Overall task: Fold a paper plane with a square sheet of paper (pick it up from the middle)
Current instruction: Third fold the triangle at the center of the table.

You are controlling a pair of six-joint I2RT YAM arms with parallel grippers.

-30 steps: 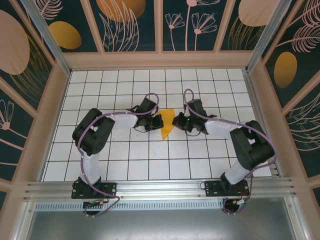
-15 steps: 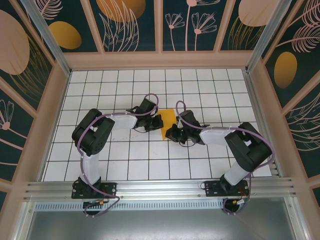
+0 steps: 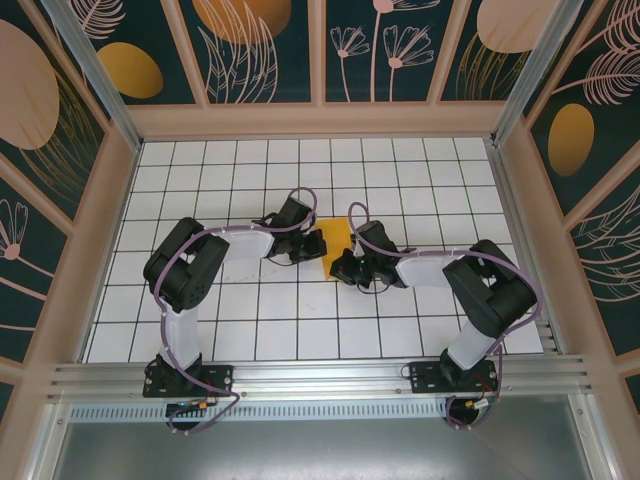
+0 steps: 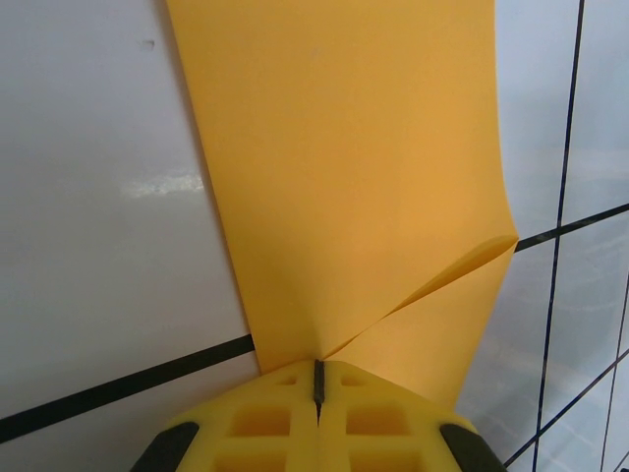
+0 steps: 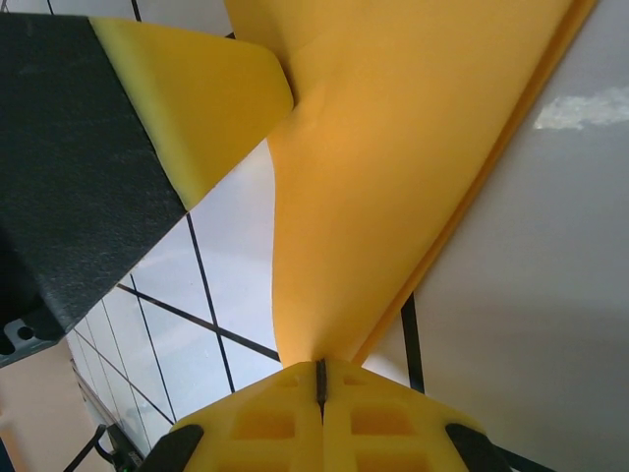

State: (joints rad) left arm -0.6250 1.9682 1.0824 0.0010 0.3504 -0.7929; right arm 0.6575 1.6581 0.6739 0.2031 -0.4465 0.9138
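The square sheet of paper (image 3: 337, 234) is orange-yellow and folded into a narrower creased piece near the middle of the white grid table (image 3: 250, 320). My left gripper (image 3: 321, 244) is shut on its left edge. In the left wrist view the paper (image 4: 344, 167) rises from the closed jaws (image 4: 317, 372), with a diagonal fold running off to the right. My right gripper (image 3: 341, 263) is shut on the paper's near end. The right wrist view shows the paper (image 5: 413, 167) curving up from the closed jaws (image 5: 320, 369), with the left gripper's yellow finger (image 5: 197, 108) beside it.
Floral panels (image 3: 250, 50) in wooden frames wall the table at the back and both sides. The aluminium rail (image 3: 320, 378) carrying both arm bases runs along the near edge. Both arms bend inward and meet at the centre.
My right gripper has swung left and nearer, from the paper's right side to its near end. The paper's lower point is now partly hidden by the right gripper. The left gripper has stayed put.
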